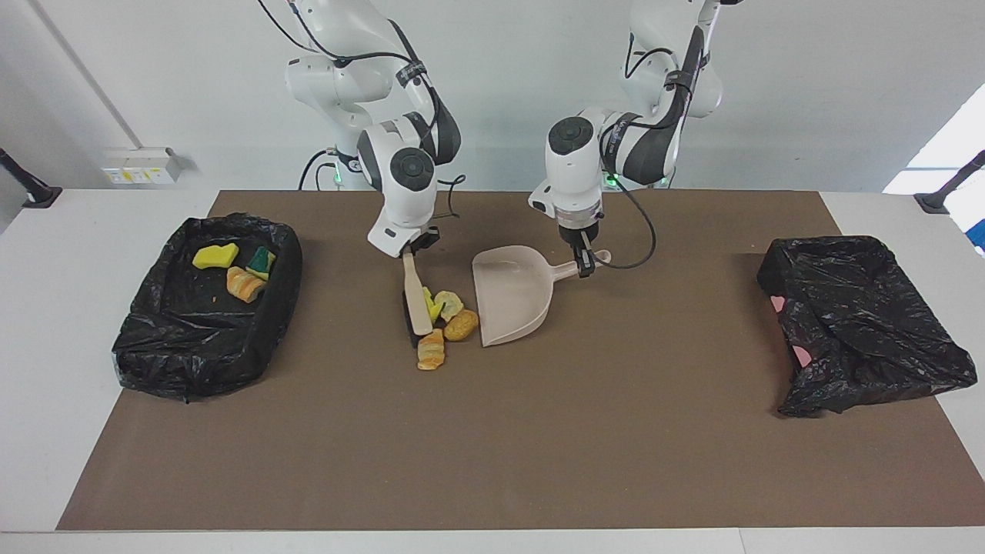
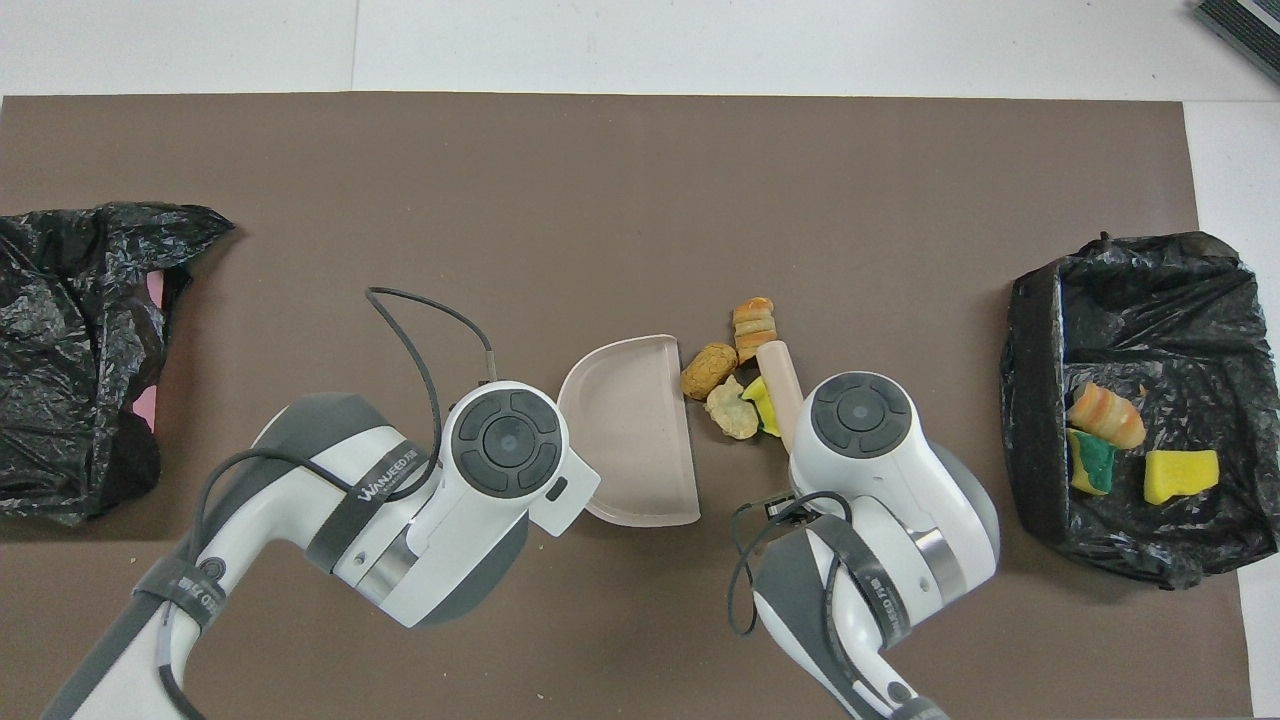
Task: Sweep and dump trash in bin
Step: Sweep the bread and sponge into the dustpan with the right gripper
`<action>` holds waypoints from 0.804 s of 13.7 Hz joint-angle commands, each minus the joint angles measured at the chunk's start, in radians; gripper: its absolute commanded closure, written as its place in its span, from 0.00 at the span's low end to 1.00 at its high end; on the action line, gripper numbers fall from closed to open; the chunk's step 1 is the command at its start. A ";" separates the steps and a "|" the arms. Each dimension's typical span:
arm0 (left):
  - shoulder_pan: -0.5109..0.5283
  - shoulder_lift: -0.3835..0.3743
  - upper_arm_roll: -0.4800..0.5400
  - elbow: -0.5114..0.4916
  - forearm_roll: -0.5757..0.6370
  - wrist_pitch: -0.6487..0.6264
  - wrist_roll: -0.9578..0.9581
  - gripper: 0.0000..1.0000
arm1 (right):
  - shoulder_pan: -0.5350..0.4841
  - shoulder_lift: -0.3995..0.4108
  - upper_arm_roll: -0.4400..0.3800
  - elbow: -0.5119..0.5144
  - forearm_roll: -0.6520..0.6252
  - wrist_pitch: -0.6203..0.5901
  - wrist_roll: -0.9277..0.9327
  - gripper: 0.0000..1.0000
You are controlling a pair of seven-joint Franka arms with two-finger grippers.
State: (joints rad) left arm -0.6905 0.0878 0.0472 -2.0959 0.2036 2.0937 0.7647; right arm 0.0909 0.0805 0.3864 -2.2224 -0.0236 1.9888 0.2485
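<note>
My right gripper point(image 1: 416, 248) is shut on the handle of the beige brush point(image 1: 418, 298), whose bristles rest on the brown mat. My left gripper point(image 1: 585, 264) is shut on the handle of the beige dustpan point(image 1: 512, 296), which lies flat with its mouth toward the brush. Several pieces of trash lie between the two: a yellow-green sponge chunk point(image 1: 431, 305), a pale piece point(image 1: 449, 304), a golden piece point(image 1: 462, 325) at the pan's lip and a croissant-like piece point(image 1: 431, 351). Seen from overhead, the dustpan point(image 2: 635, 430) and brush handle point(image 2: 779, 385) flank the scraps point(image 2: 708, 370), and the wrists hide both grippers.
A black-lined bin point(image 1: 154, 338) stands at the right arm's end of the table and holds three scraps point(image 1: 245, 283). A crumpled black bag point(image 1: 862, 323) over something pink lies at the left arm's end. Brown mat point(image 1: 492, 446) covers the table.
</note>
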 commanded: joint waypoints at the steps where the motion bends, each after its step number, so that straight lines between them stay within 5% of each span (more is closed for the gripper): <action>1: -0.017 -0.023 0.013 -0.042 0.014 0.043 -0.041 1.00 | 0.035 0.048 0.006 0.041 0.147 0.021 -0.008 1.00; 4: -0.011 -0.025 0.013 -0.053 -0.010 0.068 -0.038 1.00 | 0.095 0.045 0.006 0.111 0.301 0.001 -0.005 1.00; 7: -0.004 -0.026 0.013 -0.062 -0.012 0.074 -0.031 1.00 | 0.034 -0.037 -0.004 0.193 0.297 -0.189 -0.012 1.00; 11: 0.000 -0.028 0.016 -0.064 -0.041 0.072 -0.041 1.00 | -0.007 -0.030 0.002 0.294 -0.034 -0.349 -0.044 1.00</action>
State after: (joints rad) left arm -0.6892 0.0866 0.0544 -2.1242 0.1866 2.1351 0.7464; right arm 0.0911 0.0305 0.3759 -1.9556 0.0662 1.6633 0.2221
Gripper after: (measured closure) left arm 0.687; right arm 0.736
